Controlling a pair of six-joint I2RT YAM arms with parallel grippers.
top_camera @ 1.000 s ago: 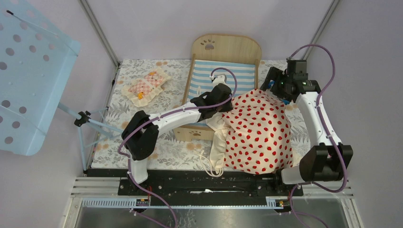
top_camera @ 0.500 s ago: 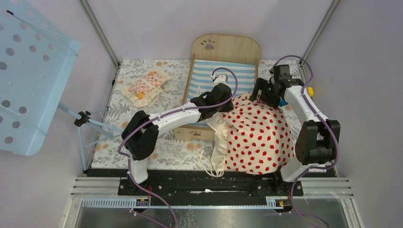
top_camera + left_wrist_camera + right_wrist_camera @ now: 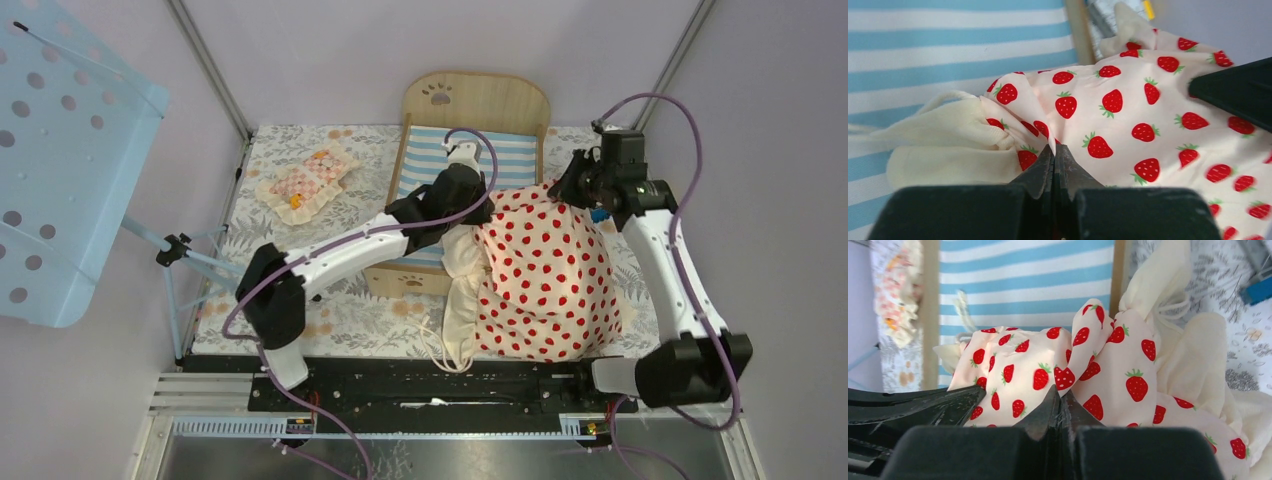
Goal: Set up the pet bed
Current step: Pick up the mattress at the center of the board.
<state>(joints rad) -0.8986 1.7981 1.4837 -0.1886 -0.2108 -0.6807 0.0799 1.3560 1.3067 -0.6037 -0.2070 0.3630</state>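
The pet bed [image 3: 476, 104] stands at the back centre, its light-wood headboard upright and its blue-and-white striped mattress [image 3: 432, 163] partly covered. A cream blanket with red strawberries [image 3: 545, 270] is bunched over the bed's right side and the table in front. My left gripper [image 3: 476, 218] is shut on a fold at the blanket's left edge [image 3: 1054, 149], above the mattress [image 3: 948, 45]. My right gripper [image 3: 558, 190] is shut on a fold at the blanket's far right corner [image 3: 1060, 391], beside the bed's wooden side rail [image 3: 1118, 275].
A small pink checked pillow [image 3: 308, 181] lies on the floral tabletop [image 3: 350, 310] left of the bed. A blue perforated panel [image 3: 60, 160] on a stand leans at the far left. A small blue object [image 3: 1257, 290] sits on the table by the right arm.
My right gripper swung in over the blanket's far corner and shut on it. The left arm rose, and the blanket's top edge now sits higher.
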